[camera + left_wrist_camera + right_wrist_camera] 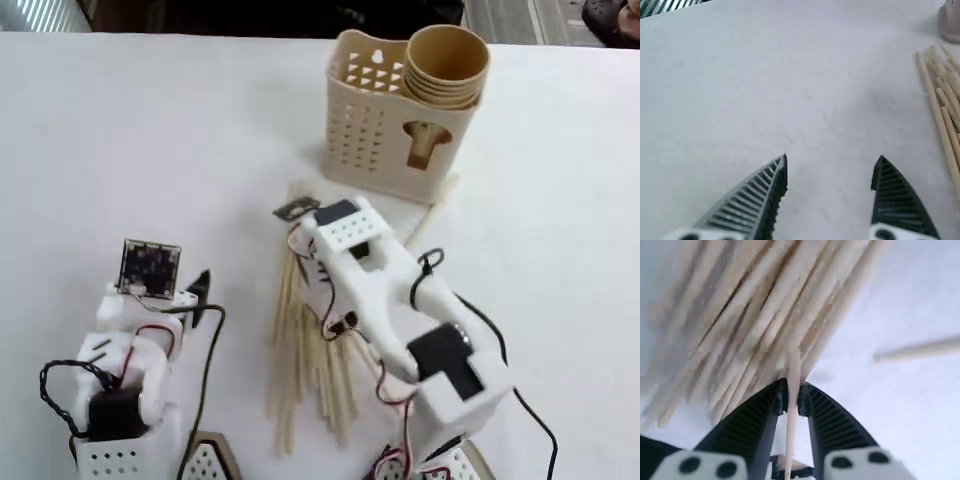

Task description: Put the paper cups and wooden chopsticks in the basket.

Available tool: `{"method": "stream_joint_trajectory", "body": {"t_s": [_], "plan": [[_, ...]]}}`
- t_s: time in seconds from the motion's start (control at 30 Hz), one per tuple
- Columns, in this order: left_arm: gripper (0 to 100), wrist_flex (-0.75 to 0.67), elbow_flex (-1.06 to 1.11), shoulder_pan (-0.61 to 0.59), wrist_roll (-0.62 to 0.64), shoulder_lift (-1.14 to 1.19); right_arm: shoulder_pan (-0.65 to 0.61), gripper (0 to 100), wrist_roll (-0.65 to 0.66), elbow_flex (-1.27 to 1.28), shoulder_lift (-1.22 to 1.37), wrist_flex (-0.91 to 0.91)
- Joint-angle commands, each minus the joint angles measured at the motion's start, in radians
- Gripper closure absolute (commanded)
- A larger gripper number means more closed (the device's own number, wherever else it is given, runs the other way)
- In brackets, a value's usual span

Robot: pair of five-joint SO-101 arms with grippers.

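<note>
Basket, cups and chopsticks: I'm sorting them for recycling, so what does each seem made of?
Basket: probably moulded plastic, cream, smooth and matte, with regular holes. Cups: likely paper, tan, with thin stacked rims. Chopsticks: apparently bare pale wood, no gloss.

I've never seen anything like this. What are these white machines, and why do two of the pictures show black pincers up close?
These are two small robot arms at a white table. One picture looks down from above; the other two come from cameras on each arm's wrist, so the black pincers are grippers. The left gripper is open over bare table. The right gripper is shut on one chopstick beside the pile of wooden chopsticks. Beyond the pile stands a basket with stacked paper cups already inside.
</note>
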Motion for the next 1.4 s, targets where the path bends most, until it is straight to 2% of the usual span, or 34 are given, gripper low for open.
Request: {"method": "stream_joint_trajectory", "body": {"t_s": [0.0, 0.23, 0.5, 0.7, 0.97, 1.13, 1.37], "plan": [[73, 0.003, -0.003, -0.015, 0.008, -0.013, -0.031, 98.1, 0.003, -0.008, -0.173, 0.084], [73, 0.003, -0.003, -0.015, 0.008, -0.013, -0.031, 98.1, 0.003, -0.012, -0.418, 0.193], [73, 0.003, -0.003, -0.015, 0.008, -0.013, -0.025, 98.1, 0.003, -0.012, -0.533, 0.139], [73, 0.003, -0.003, -0.015, 0.008, -0.013, -0.027, 98.1, 0.005, -0.008, -0.49, -0.111], [73, 0.003, -0.003, -0.015, 0.008, -0.013, -0.036, 97.4, 0.005, -0.032, -0.205, -0.432], [73, 0.003, -0.003, -0.015, 0.008, -0.013, -0.051, 82.0, -0.003, -0.17, -0.054, -0.331], [73, 0.002, -0.003, -0.015, 0.008, -0.013, -0.051, 80.2, 0.003, -0.319, -0.015, -0.056]]}}
